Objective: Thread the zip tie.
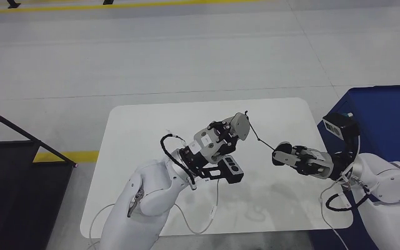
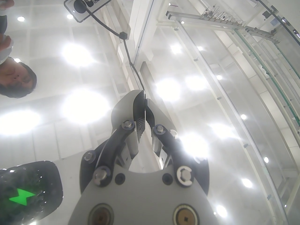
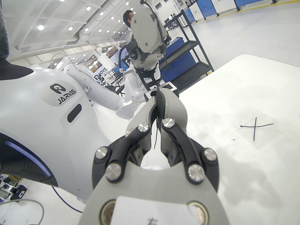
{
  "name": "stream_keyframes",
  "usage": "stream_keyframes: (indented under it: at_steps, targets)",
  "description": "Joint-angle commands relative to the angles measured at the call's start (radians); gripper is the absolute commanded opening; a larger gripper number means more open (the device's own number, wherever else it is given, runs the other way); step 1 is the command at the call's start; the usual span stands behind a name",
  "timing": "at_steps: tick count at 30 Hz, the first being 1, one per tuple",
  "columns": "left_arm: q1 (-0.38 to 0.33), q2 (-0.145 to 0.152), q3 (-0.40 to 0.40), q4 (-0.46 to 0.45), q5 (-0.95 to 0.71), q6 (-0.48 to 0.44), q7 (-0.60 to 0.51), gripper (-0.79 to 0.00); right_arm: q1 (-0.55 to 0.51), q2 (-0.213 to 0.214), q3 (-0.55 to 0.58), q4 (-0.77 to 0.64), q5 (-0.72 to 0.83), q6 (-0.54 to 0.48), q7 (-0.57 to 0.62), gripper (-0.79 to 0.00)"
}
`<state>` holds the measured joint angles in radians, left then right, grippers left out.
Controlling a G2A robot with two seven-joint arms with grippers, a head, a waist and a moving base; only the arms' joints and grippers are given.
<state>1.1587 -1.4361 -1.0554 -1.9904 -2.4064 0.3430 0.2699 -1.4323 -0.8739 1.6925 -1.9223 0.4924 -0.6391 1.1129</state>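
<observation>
A thin black zip tie stretches in the air above the white table between my two grippers. My left gripper is shut on it near its head end. In the left wrist view the strap leaves the closed fingertips of the left gripper and runs to the right gripper. My right gripper is shut on the tail end. The right wrist view has the tie rising from the right gripper toward the left gripper, with the loose tail hanging between the fingers.
Two more black ties lie crossed on a clear sheet on the table near the right arm. A blue panel stands off the table's right edge and a dark rack off its left.
</observation>
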Motion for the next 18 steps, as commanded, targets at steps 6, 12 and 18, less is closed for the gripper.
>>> stream_keyframes:
  at_steps: [6, 12, 18]
  targets:
    - [0.013, 0.003, -0.004, -0.008, 0.002, 0.011, 0.011, -0.785, 0.000, 0.000, 0.000, 0.000, 0.000, 0.000, 0.000, -0.785]
    - [0.017, 0.004, -0.005, -0.009, -0.005, 0.016, 0.026, -0.785, 0.000, 0.000, 0.000, 0.000, 0.000, 0.000, 0.000, -0.785]
    - [0.012, 0.004, 0.001, -0.010, -0.013, 0.017, 0.032, -0.785, 0.000, 0.000, 0.000, 0.000, 0.000, 0.000, 0.000, -0.785]
